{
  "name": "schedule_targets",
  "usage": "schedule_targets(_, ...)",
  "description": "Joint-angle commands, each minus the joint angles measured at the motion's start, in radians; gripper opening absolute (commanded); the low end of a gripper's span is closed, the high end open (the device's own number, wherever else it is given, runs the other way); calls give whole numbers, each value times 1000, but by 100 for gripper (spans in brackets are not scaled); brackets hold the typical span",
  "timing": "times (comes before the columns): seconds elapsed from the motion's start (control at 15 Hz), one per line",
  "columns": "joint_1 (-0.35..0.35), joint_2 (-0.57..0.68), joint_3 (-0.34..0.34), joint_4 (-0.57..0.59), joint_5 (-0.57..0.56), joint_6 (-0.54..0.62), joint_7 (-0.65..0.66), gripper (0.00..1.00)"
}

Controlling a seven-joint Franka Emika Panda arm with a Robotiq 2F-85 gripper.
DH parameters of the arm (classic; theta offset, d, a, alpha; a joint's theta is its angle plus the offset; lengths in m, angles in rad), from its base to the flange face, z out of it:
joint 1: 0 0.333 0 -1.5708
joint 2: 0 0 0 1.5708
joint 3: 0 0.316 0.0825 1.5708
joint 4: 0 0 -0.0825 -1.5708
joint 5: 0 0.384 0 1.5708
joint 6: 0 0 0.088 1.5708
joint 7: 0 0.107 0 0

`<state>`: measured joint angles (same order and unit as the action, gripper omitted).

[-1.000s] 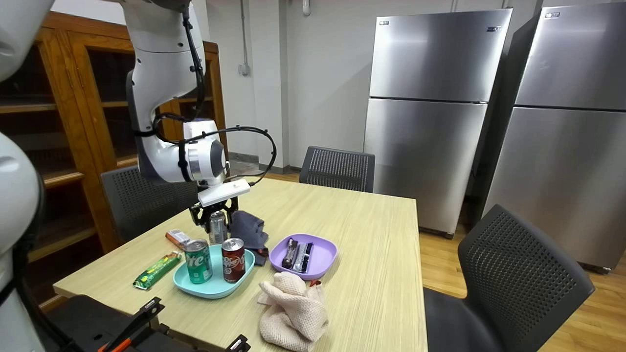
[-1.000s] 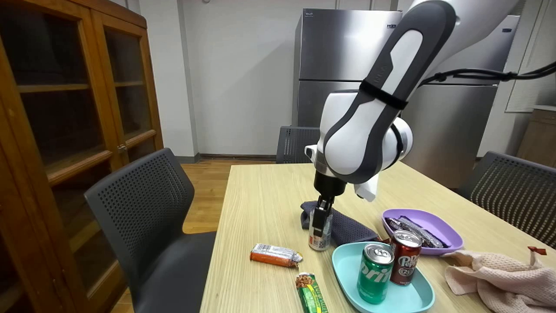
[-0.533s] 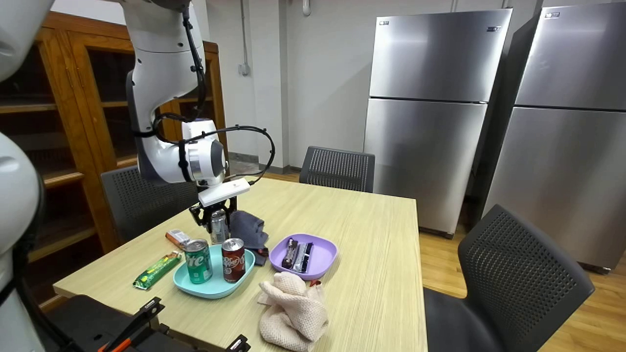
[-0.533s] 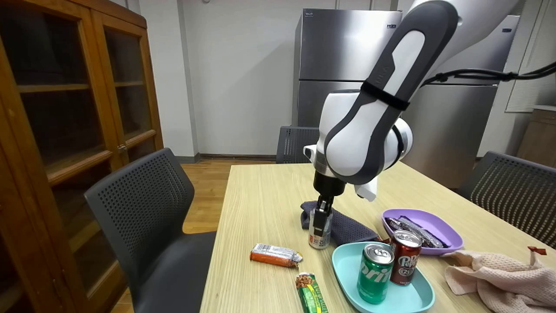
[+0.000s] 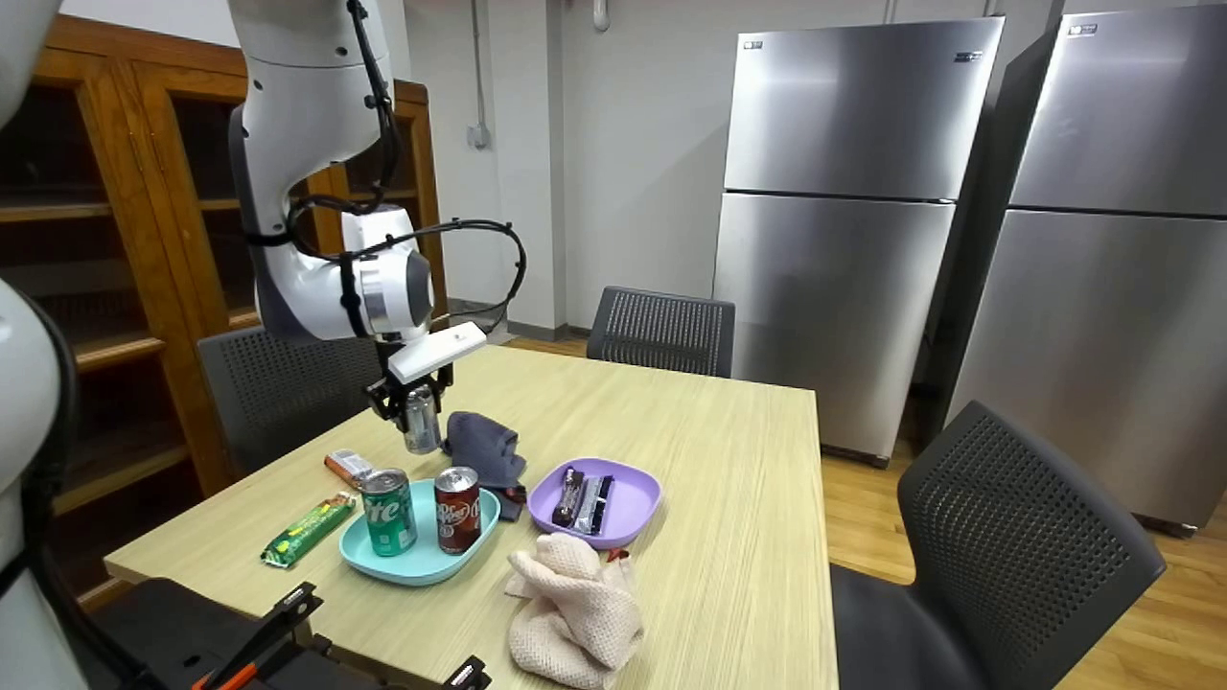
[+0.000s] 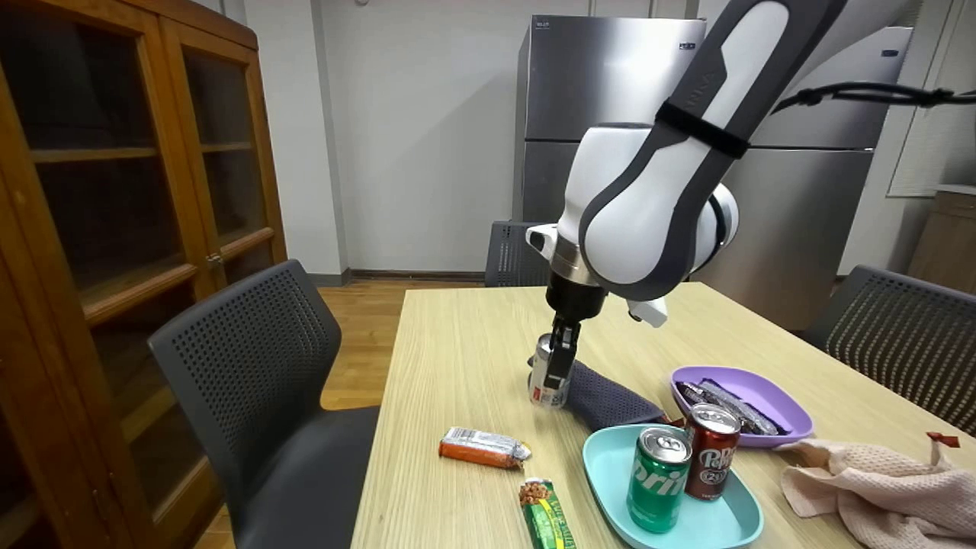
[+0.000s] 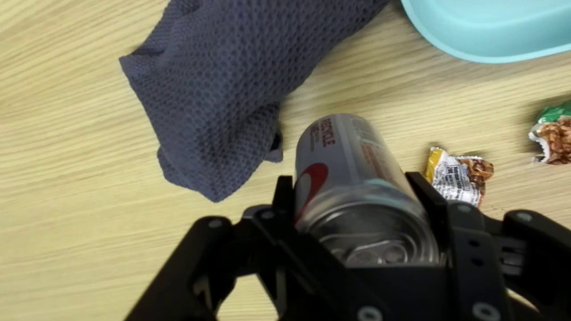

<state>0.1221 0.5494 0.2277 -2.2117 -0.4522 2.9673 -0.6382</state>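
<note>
My gripper (image 7: 352, 189) is shut on a silver can (image 7: 341, 154) with red marks, its fingers on both sides near the top. In both exterior views the can (image 5: 422, 424) (image 6: 543, 377) hangs above the table, slightly tilted. A dark grey-blue cloth (image 7: 232, 89) lies beside the can; it also shows in both exterior views (image 5: 484, 450) (image 6: 610, 396). A teal tray (image 5: 422, 567) holds a green Sprite can (image 5: 388, 517) and a dark red Dr Pepper can (image 5: 458, 513), both upright. An orange-and-white wrapped bar (image 6: 484, 447) lies near the gripper, partly behind a finger in the wrist view (image 7: 457, 178).
A green wrapped bar (image 5: 307, 529) lies left of the tray. A purple tray (image 5: 633, 503) holds dark and silver wrapped bars (image 5: 585, 500). A beige cloth (image 5: 575, 613) lies at the front. Chairs (image 5: 661, 331) stand around the table; a wooden cabinet (image 6: 114, 229) stands behind.
My gripper has risen and carried the silver can up off the table. The can stood beside the dark cloth before. The other things have not moved.
</note>
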Motion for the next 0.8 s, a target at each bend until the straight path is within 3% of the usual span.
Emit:
schedule_targets(0.0, -97, -107, 98, -131, 13, 46, -107, 39)
schedule_targets(0.33, -174, -164, 153, -228, 21, 61, -106, 39)
schedule_targets(0.73, -184, -166, 119, -274, 64, 104, -82, 39)
